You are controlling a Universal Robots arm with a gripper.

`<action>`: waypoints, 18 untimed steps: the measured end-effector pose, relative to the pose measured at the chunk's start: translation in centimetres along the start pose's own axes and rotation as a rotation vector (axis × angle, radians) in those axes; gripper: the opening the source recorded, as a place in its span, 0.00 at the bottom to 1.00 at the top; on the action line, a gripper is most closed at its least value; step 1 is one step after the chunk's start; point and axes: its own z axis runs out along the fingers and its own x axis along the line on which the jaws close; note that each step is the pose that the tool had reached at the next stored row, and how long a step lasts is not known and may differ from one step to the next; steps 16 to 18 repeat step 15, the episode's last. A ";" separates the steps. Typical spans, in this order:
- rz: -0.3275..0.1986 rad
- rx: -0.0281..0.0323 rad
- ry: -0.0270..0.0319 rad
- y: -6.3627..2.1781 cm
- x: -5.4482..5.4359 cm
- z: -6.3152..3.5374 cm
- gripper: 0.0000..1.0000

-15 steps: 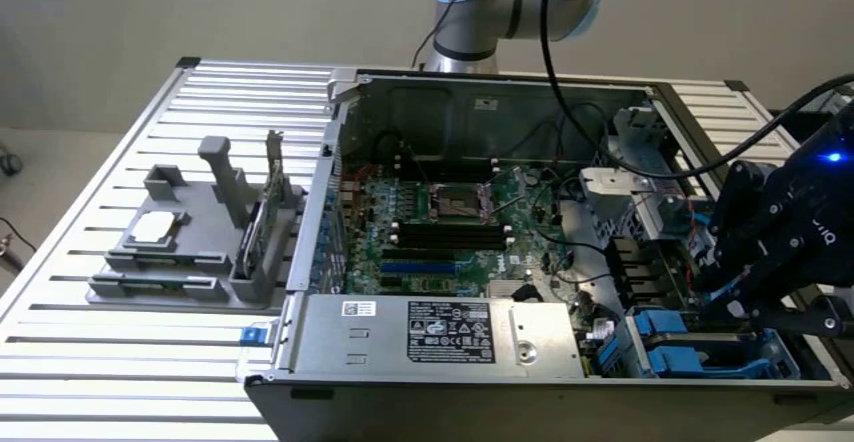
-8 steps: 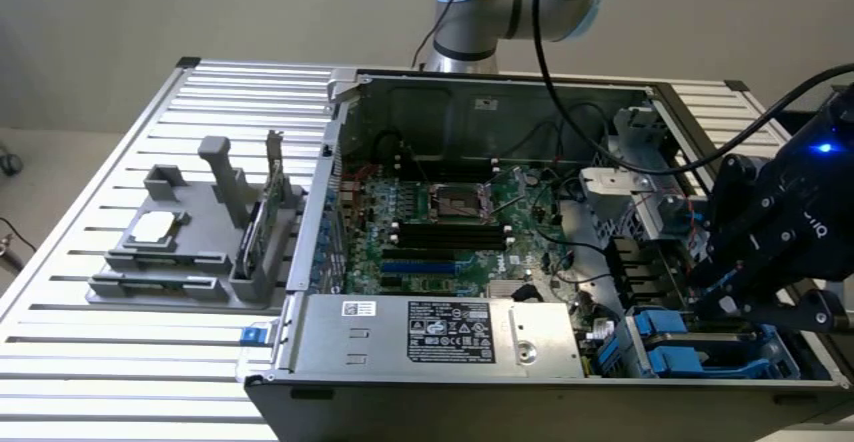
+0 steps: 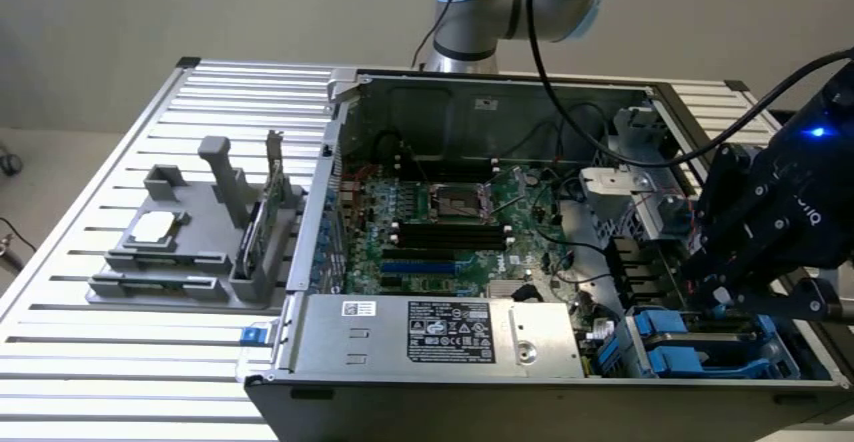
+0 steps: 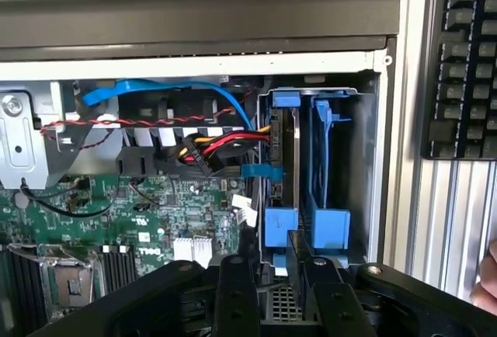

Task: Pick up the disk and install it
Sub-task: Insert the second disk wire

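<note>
Gripper point(image 4: 276, 267) at the mouth of the drive cage, in the near corner of the open computer case point(image 4: 202, 19) at the exterior view's right. Whether it is clenched, released or grasping cannot be told from either view.

The disk point(image 4: 281, 224) stands on edge in the cage slot next to the motherboard point(image 4: 155, 205), just beside the gripper. It appears well into the slot, though full seating cannot be confirmed. A bare blue bracket point(image 4: 330, 166) occupies the neighbouring slot, against the case's side wall.

Orientation: the disk's broad faces are upright and parallel to the side wall. Its long axis appears to run along the slot, from the gripper toward the black front panel, that is, left to right in the exterior view. The blue carrier tab is the end closest to the gripper.

Technique, as a judgement: any push should act straight along this long axis, since tilt could jam the carrier in its rails. The red and yellow cables point(image 4: 221, 144) lie close to the disk and should not be snagged. A keyboard point(image 4: 466, 57) lies outside the case.
</note>
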 end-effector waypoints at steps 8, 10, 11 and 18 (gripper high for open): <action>-0.001 0.0002 0.0001 -0.73 0.7 0.12 0.31; -0.001 0.0001 0.0000 -0.73 0.7 0.11 0.31; -0.001 0.0001 -0.0001 -0.73 0.7 0.11 0.31; -0.001 0.0001 0.0000 -0.73 0.7 0.11 0.31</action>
